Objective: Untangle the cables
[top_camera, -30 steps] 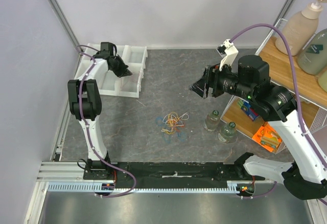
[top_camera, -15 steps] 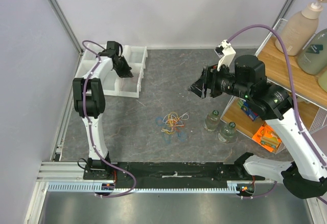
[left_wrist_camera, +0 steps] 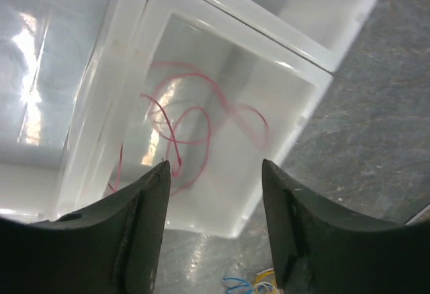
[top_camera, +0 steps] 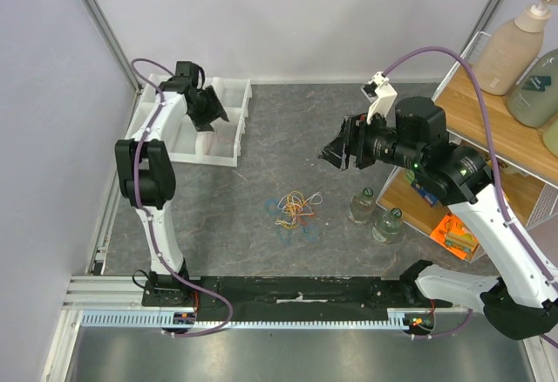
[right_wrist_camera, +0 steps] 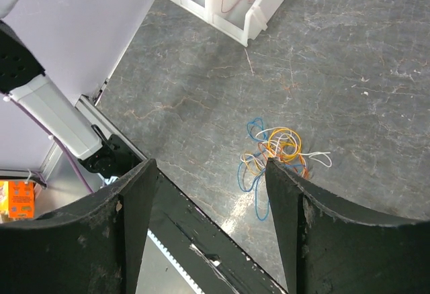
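Our left tool [left_wrist_camera: 215,173] hangs wide and empty over the white bin [left_wrist_camera: 295,86], with the red cable [left_wrist_camera: 195,133] lying loose in the compartment right beneath it. Trouble there: that loop is light, and a finger dipping low could snag it and drag it back out. Across the way the right tool [right_wrist_camera: 208,173], also wide and empty, sits high above the tangle [right_wrist_camera: 272,153] on the surface [right_wrist_camera: 376,52]. One pinch into that knot may lift several loops together, and the bottles [top_camera: 364,205] nearby could get knocked.
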Action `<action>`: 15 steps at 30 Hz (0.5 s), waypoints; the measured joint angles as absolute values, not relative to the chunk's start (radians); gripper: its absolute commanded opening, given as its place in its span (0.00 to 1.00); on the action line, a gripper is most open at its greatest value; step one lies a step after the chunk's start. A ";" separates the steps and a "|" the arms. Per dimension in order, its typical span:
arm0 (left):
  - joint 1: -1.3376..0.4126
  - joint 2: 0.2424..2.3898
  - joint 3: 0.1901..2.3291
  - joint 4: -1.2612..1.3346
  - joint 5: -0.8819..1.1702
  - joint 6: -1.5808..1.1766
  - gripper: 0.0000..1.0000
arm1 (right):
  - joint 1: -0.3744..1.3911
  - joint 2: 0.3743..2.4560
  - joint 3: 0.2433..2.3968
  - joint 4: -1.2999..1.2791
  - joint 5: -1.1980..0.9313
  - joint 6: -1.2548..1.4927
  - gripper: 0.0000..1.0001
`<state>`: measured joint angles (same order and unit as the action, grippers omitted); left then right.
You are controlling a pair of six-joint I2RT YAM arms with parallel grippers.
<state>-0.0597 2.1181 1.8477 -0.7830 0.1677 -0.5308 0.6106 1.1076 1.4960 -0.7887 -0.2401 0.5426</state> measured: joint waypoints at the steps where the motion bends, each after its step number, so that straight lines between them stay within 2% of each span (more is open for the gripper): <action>1: -0.060 2.095 1.839 -0.785 0.168 -0.531 0.74 | 0.611 1.108 1.490 -0.782 -0.242 0.543 0.73; 2: -0.060 2.069 1.831 -0.785 0.167 -0.532 0.75 | 0.611 1.108 1.486 -0.777 -0.245 0.543 0.73; 3: -0.060 2.043 1.822 -0.785 0.167 -0.533 0.83 | 0.611 1.108 1.483 -0.774 -0.249 0.543 0.73; 4: -0.060 2.018 1.815 -0.786 0.167 -0.533 0.84 | 0.611 1.109 1.481 -0.772 -0.252 0.543 0.73; 8: -0.060 1.939 1.809 -0.796 0.158 -0.533 0.85 | 0.611 1.122 1.479 -0.771 -0.265 0.540 0.73; 12: -0.059 1.859 1.787 -0.801 0.164 -0.533 0.73 | 0.611 1.151 1.473 -0.788 -0.264 0.504 0.68; 15: -0.061 1.752 1.687 -0.771 0.208 -0.537 0.70 | 0.611 1.188 1.462 -0.812 -0.247 0.457 0.63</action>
<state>-0.0608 1.7515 1.6871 -0.7712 0.2081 -0.5369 0.6113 1.1885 1.4616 -0.8124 -0.2466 0.4572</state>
